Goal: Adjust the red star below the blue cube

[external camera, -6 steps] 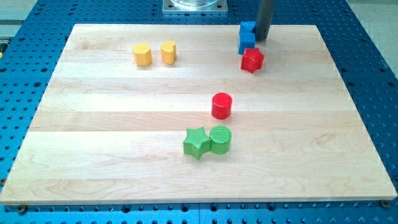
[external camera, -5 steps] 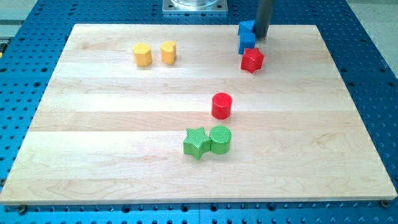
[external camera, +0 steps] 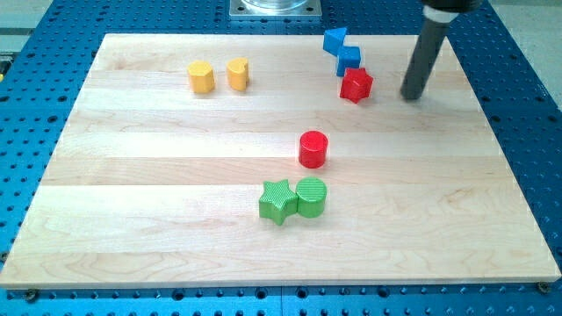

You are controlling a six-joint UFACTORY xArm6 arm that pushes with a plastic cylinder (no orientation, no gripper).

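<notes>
The red star [external camera: 356, 85] lies near the board's top edge, right of centre. The blue cube [external camera: 349, 60] sits just above it, touching or nearly touching. A second blue block [external camera: 334, 40], of unclear shape, sits against the cube's upper left. My tip [external camera: 411, 96] is on the board to the right of the red star, a short gap away, touching no block.
A red cylinder [external camera: 313, 149] stands in the board's middle. A green star [external camera: 277, 201] and a green cylinder [external camera: 311, 196] touch each other below it. Two yellow blocks [external camera: 201, 77] [external camera: 237, 74] sit at the upper left. The wooden board [external camera: 132, 219] lies on a blue perforated table.
My tip has moved from beside the blue blocks at the top edge down and to the right, to the red star's right. The upper blue block has shifted a little left.
</notes>
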